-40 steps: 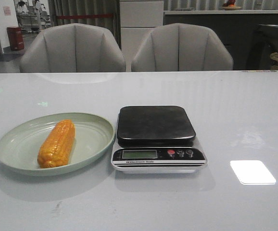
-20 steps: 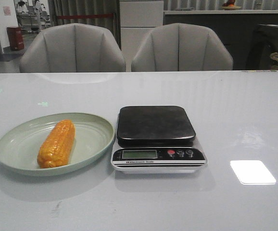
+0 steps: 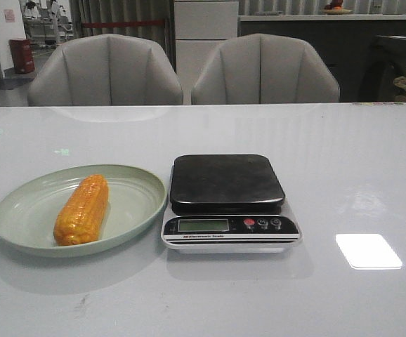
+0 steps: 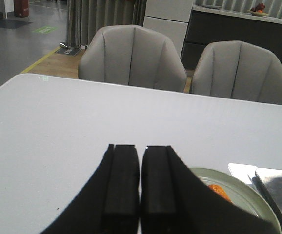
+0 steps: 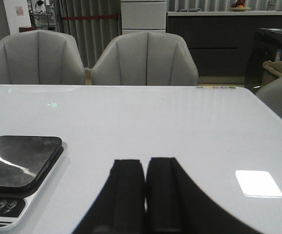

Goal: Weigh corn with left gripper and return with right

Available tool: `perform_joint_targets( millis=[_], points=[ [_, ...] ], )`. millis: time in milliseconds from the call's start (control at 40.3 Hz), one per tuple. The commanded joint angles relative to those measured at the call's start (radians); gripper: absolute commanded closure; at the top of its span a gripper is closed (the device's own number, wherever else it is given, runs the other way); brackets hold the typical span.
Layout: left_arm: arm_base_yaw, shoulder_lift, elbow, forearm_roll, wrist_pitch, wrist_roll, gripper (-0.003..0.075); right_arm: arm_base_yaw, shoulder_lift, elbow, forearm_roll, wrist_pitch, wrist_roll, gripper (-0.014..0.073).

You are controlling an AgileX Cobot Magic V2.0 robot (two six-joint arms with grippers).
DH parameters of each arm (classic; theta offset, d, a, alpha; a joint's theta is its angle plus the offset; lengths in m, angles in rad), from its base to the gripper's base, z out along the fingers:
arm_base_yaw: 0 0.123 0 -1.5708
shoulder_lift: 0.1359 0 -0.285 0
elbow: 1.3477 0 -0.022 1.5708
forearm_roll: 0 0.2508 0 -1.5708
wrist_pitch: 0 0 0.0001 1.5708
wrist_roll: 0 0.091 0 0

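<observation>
The orange-yellow corn [image 3: 82,209] lies lengthwise in a pale green plate [image 3: 20,210] at the table's left. A kitchen scale [image 3: 227,200] with a bare dark platform stands just right of the plate. Neither arm shows in the front view. My left gripper [image 4: 140,148] is slightly open and empty, above the table left of the plate; a bit of the corn [image 4: 220,191] and the plate's rim [image 4: 251,195] show past its fingers. My right gripper [image 5: 145,162] is slightly open and empty, above the table right of the scale [image 5: 21,165].
Two grey chairs [image 3: 108,70] stand behind the table's far edge. A bright light patch [image 3: 368,250] lies on the table right of the scale.
</observation>
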Motion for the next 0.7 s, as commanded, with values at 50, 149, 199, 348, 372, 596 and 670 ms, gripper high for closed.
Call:
perform_joint_targets(
  millis=[50, 149, 199, 348, 372, 596, 670],
  points=[
    [-0.047, 0.027, -0.016, 0.033, -0.087, -0.014, 0.0570, -0.007, -0.018, 0.004, -0.009, -0.082, -0.007, 0.0428],
    [-0.069, 0.044, -0.019, 0.053, -0.087, -0.014, 0.0503, -0.007, -0.019, 0.004, -0.009, -0.082, -0.007, 0.0428],
    [-0.078, 0.057, -0.021, 0.053, -0.087, -0.012, 0.0440, -0.007, -0.019, 0.004, -0.009, -0.082, -0.007, 0.0428],
    [-0.112, 0.123, -0.048, 0.053, -0.062, -0.004, 0.0192, -0.007, -0.019, 0.004, -0.009, -0.082, -0.007, 0.0428],
    [-0.118, 0.136, -0.062, 0.053, -0.051, -0.003, 0.0167, -0.007, -0.019, 0.004, -0.009, -0.082, -0.007, 0.0428],
    [-0.161, 0.313, -0.199, 0.053, 0.074, -0.003, 0.0117, -0.007, -0.019, 0.004, -0.009, -0.082, -0.007, 0.0428],
    [-0.181, 0.391, -0.240, 0.049, 0.081, -0.003, 0.0118, -0.007, -0.019, 0.004, -0.009, -0.082, -0.007, 0.0428]
  ],
)
